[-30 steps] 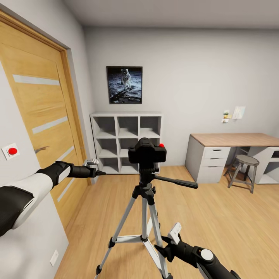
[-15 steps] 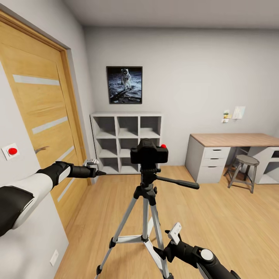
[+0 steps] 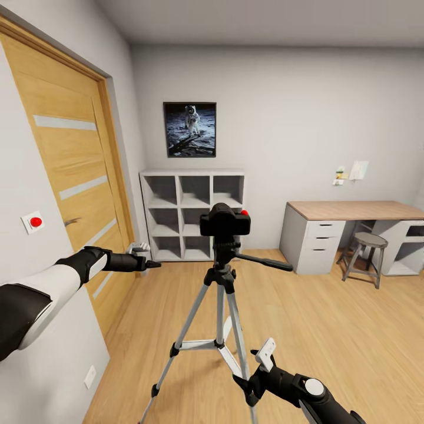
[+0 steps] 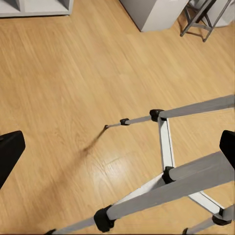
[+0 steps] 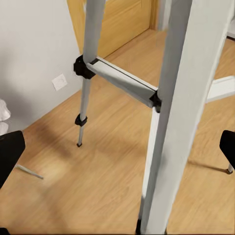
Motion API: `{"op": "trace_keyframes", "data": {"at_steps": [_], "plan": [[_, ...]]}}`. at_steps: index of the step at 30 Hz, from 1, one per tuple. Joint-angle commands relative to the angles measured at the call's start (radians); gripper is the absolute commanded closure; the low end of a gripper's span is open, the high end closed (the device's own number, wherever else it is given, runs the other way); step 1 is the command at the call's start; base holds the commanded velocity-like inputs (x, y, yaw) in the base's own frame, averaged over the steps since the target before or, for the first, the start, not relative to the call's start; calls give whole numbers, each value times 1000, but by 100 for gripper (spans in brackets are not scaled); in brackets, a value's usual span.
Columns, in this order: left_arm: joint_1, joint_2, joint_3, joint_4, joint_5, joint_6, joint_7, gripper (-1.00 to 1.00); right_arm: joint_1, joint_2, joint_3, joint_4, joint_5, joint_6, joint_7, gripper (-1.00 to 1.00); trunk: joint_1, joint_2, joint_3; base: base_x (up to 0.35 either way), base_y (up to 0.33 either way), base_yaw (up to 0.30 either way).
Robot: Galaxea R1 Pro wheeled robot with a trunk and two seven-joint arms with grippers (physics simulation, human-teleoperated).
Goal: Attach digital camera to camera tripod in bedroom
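From where I sit, my left tool [image 3: 141, 257] hangs near the wooden door [image 3: 70, 182], fingers spread and empty. The digital camera [image 3: 225, 223] already sits atop the camera tripod [image 3: 221, 306] mid-room (seated squarely, I judge). My right tool [image 3: 259, 368] is low by a leg, also spread. I'd keep both arms off the legs to avoid a nudge.

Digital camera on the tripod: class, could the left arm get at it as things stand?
Probably yes. The left gripper hangs off to the side, open, with only air between it and the digital camera atop the camera tripod.
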Motion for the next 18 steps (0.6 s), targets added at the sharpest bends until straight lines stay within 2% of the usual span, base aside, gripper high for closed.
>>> {"op": "trace_keyframes", "data": {"at_steps": [1, 18], "plan": [[0, 1, -8, -1, 10, 8, -2, -100, -1, -1, 3, 1, -5, -3, 0, -100, 0, -1, 0, -163, 0, 0], [0, -1, -8, -1, 10, 8, -1, -100, -1, -1, 0, 1, -7, -2, -2, -100, 0, -1, 0, -24, 0, 0]]}}
